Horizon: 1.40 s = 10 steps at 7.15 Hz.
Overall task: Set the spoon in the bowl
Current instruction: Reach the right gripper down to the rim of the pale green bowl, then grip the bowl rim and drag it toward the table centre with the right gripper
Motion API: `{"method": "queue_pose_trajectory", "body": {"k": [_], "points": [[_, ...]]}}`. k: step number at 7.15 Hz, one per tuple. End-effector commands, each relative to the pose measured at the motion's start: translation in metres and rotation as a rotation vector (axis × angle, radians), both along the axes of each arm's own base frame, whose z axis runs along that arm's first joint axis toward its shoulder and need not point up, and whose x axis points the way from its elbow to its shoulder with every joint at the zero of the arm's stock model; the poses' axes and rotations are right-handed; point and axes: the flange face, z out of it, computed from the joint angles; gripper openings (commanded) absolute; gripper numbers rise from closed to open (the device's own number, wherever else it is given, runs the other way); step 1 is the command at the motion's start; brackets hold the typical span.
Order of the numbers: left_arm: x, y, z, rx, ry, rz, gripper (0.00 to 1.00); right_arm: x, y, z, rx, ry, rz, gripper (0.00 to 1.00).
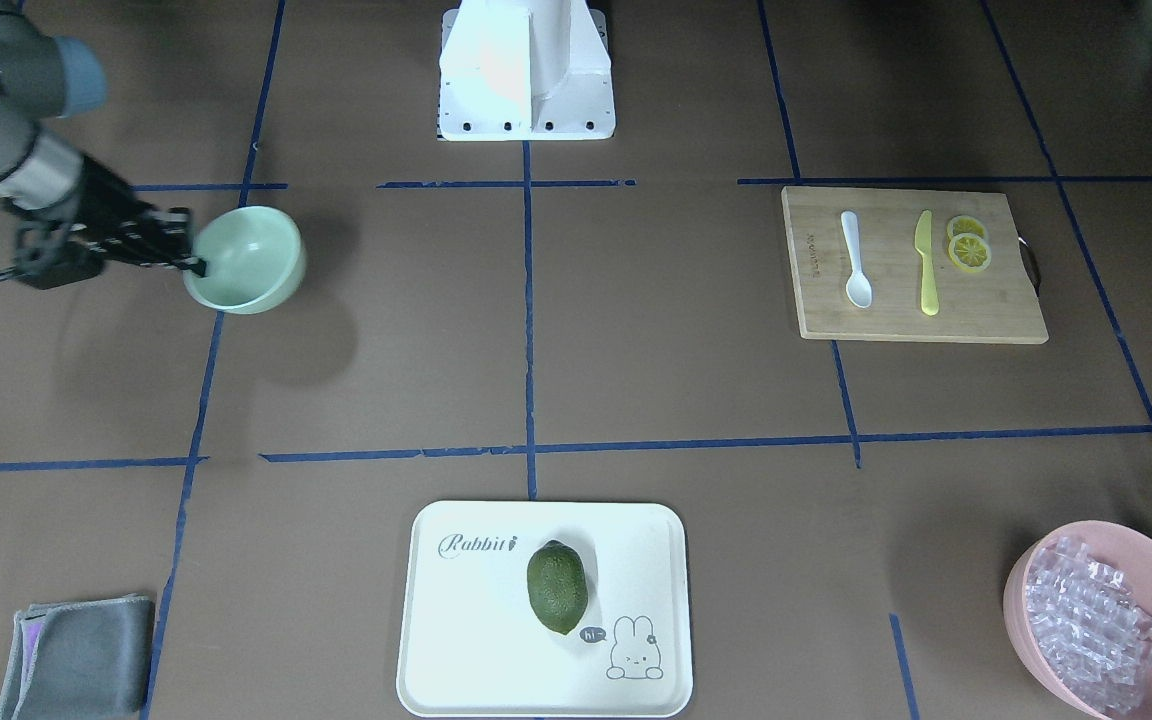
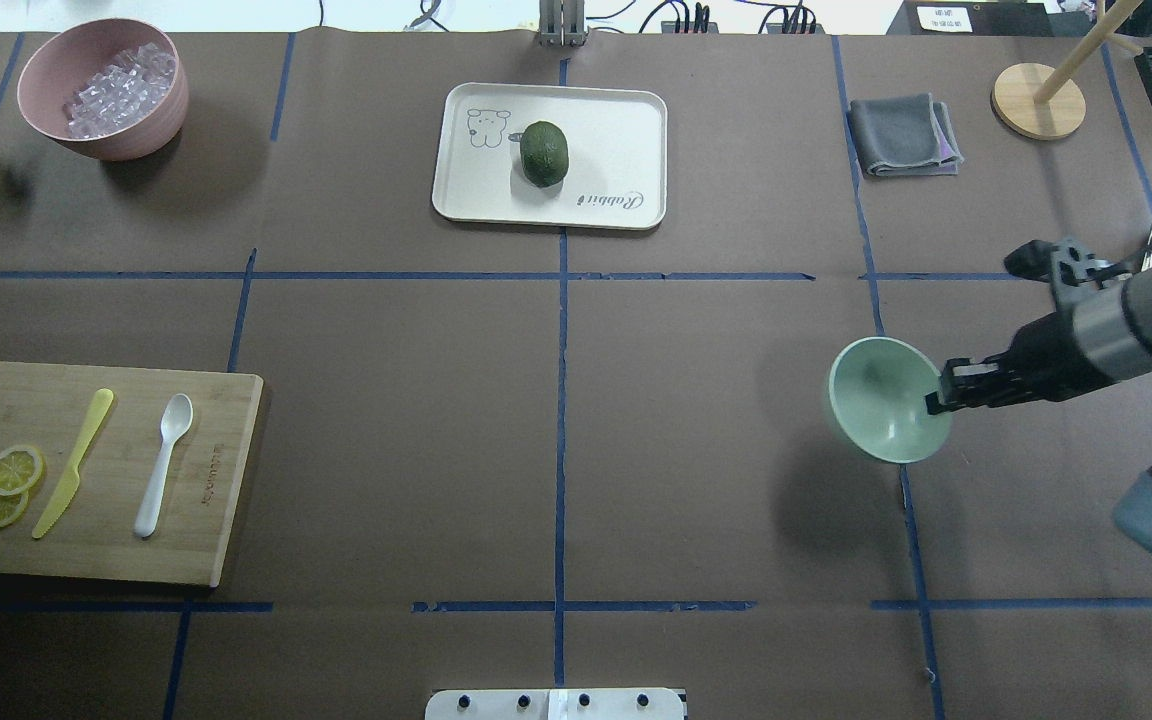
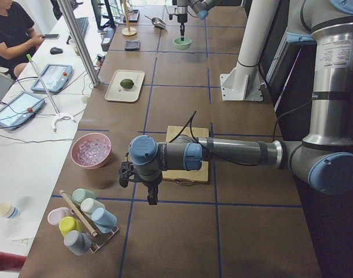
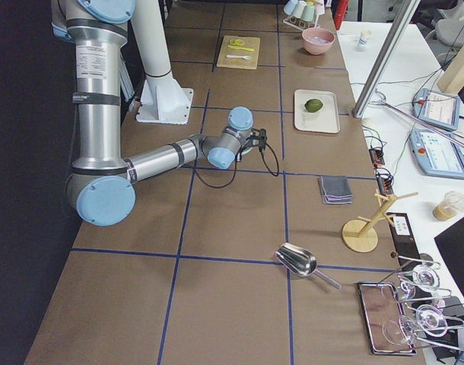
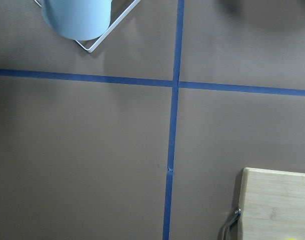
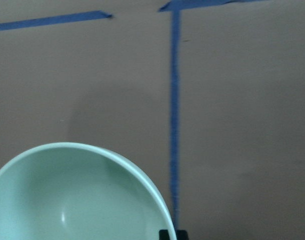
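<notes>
The white spoon (image 1: 856, 262) lies on a wooden cutting board (image 1: 1006, 300) beside a yellow knife (image 1: 926, 265); it also shows in the overhead view (image 2: 162, 462). The mint-green bowl (image 1: 251, 258) hangs tilted above the table, with its shadow offset below it. My right gripper (image 1: 198, 262) is shut on the bowl's rim, also in the overhead view (image 2: 936, 400). The bowl fills the lower left of the right wrist view (image 6: 77, 200). My left gripper (image 3: 153, 198) shows only in the exterior left view, pointing down beside the board's end; I cannot tell whether it is open or shut.
Lemon slices (image 1: 968, 245) lie on the board. A white tray (image 2: 626, 130) holds a green avocado (image 2: 544, 153). A pink bowl of clear cubes (image 2: 101, 85), a grey cloth (image 2: 901, 135) and a cup rack (image 3: 84, 223) stand around the edges.
</notes>
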Motion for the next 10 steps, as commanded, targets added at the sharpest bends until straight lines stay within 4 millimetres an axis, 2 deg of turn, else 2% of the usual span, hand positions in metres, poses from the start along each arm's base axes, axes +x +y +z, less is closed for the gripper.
{"method": "queue_pose_trajectory", "body": {"k": [1, 2, 4, 5, 8, 9, 10], "points": [[0.0, 0.0, 0.0, 0.001, -0.001, 0.0, 1.0, -0.139, 0.018, -0.145, -0.044, 0.084, 0.019, 0.0], [0.0, -0.001, -0.001, 0.004, -0.004, 0.0, 1.0, -0.185, 0.025, -0.181, -0.056, 0.115, 0.087, 0.0], [0.0, 0.0, 0.0, 0.001, -0.003, 0.0, 1.0, -0.205, 0.022, -0.183, -0.116, 0.125, 0.122, 0.0], [0.0, 0.0, 0.0, 0.001, -0.003, 0.0, 1.0, -0.226, 0.011, -0.184, -0.144, 0.146, 0.136, 0.0], [0.0, 0.0, 0.001, -0.001, -0.001, 0.0, 1.0, -0.227, 0.008, -0.182, -0.181, 0.148, 0.176, 0.02], [0.001, 0.0, 0.001, -0.002, -0.002, 0.002, 1.0, -0.227, 0.008, -0.181, -0.18, 0.151, 0.175, 0.48], [0.002, 0.0, 0.001, -0.004, -0.001, 0.004, 1.0, -0.227, 0.008, -0.183, -0.183, 0.149, 0.175, 0.99]]}}
